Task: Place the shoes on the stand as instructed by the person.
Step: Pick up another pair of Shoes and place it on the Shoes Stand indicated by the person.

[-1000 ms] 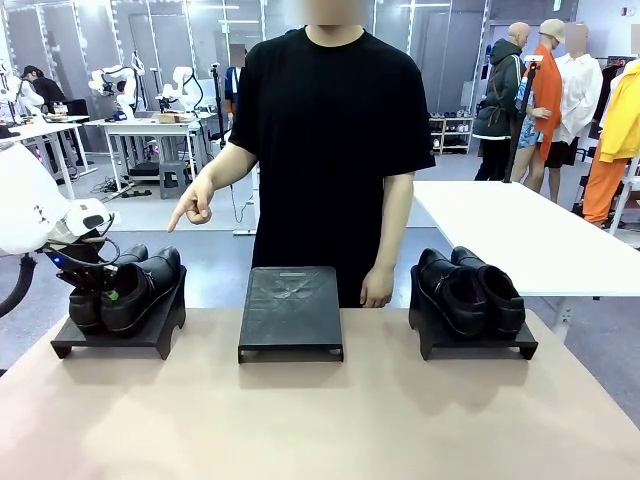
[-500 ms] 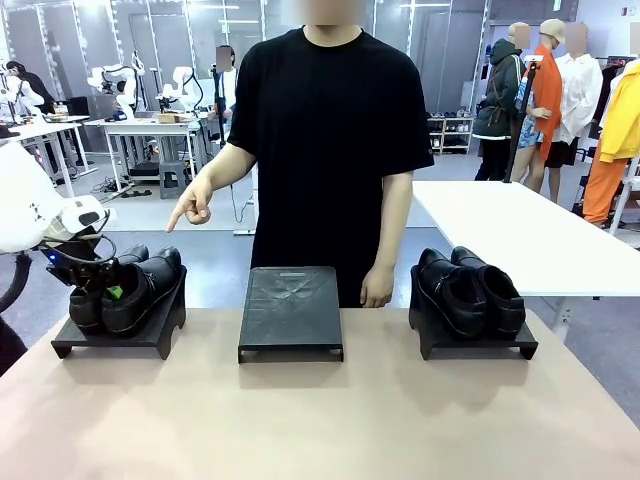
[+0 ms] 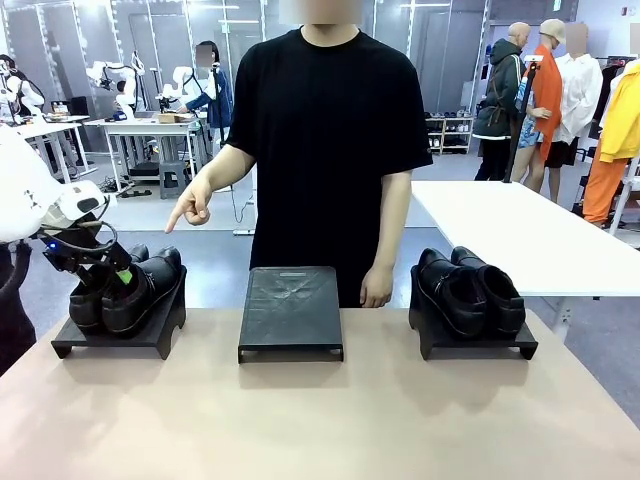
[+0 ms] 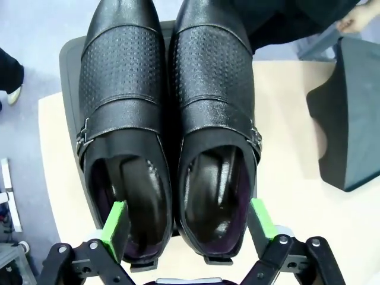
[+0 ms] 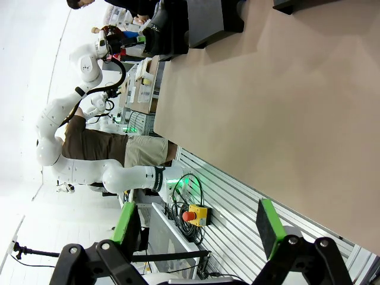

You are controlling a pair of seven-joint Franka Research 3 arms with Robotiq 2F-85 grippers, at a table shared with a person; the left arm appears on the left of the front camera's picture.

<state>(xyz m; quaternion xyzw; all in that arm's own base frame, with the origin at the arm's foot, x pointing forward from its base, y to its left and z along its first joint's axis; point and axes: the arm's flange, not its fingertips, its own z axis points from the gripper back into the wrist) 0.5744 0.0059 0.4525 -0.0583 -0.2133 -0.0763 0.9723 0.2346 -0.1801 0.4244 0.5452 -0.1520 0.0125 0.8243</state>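
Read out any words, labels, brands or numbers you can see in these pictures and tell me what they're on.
No text can be read.
Buckle-strapped shoes on the left stand: no brand shows on uppers or insoles.
Middle stand: faint scuff marks on top, no lettering.
Right pair of shoes: no mark shows.
Person's T-shirt: plain.
Red button box under the table: no legible label.
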